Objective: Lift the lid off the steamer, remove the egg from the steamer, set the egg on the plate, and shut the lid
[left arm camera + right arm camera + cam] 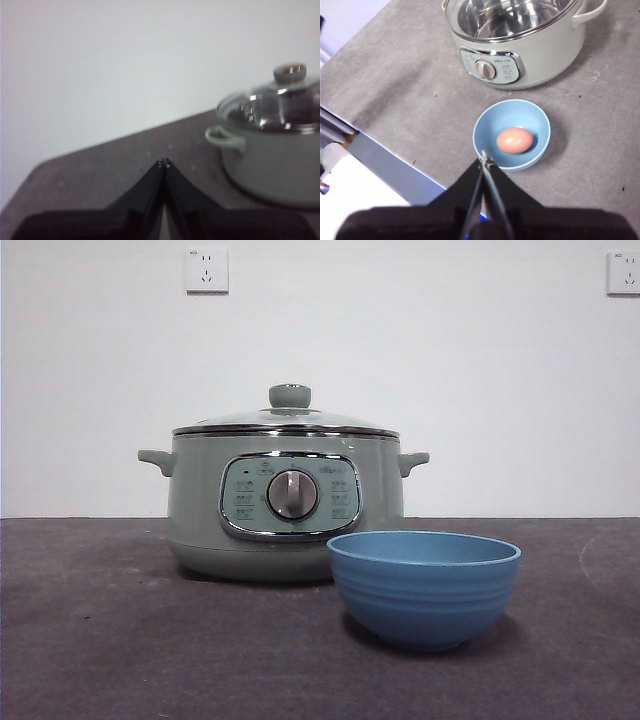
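You are looking at the steamer point(285, 502) sitting on the dark tabletop point(100, 640) with its control panel and dial point(292, 495) facing the front camera. The lid point(288, 420) is resting closed on the steamer's rim, its green knob point(289, 395) pointing straight up; the left wrist view is showing the same glass dome seated on the pot point(272, 150).

The plate point(425, 585), a blue bowl, is standing just in front of the steamer, toward its right-hand side as the front camera sees it, apart from the pot wall. In the right wrist view the egg point(514, 140) is lying inside the plate point(485, 127), slightly off centre.

Your left gripper point(163, 162) is hovering off to the side of the steamer, beyond its side handle point(225, 137), jaws clenched tip to tip and grasping nothing. Your right gripper point(485, 160) is held well back from the plate, pointing toward it, jaws likewise pressed together and empty. That view is steep, so the lid is hard to confirm there through the reflections.
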Robot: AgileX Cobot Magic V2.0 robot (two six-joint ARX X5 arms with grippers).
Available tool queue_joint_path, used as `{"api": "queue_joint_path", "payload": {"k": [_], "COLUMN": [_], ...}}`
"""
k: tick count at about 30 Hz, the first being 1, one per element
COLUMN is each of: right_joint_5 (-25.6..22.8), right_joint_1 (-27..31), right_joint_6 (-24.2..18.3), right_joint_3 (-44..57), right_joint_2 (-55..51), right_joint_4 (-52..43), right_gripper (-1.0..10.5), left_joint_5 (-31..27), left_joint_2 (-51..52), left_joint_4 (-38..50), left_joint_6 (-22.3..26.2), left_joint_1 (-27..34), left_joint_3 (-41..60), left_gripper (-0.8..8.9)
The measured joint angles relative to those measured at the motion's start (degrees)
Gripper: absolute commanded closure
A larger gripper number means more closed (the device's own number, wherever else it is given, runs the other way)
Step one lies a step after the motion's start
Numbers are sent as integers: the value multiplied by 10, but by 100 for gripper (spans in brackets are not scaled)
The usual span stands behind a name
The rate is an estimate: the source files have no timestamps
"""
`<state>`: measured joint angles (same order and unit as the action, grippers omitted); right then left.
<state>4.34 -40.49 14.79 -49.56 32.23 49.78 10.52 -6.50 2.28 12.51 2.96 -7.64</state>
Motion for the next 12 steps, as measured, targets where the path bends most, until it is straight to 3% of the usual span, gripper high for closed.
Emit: {"api": "queue_joint_path", "payload": {"k": [6,12], "right_joint_5": [0,0], "right_joint_1": [0,0], "right_joint_6": [0,0], "right_joint_3": [0,0], "right_joint_2": [0,0], "right_joint_4": [0,3], "right_gripper": [946,946], "left_joint_5": [-40,-47], "left_joint_2": [39,62], "left_joint_4": [-1,-70], "left_joint_6": [-25,-49], "left_joint_1": [0,0], "left_joint_3": [66,67], "left_gripper": [816,816]}}
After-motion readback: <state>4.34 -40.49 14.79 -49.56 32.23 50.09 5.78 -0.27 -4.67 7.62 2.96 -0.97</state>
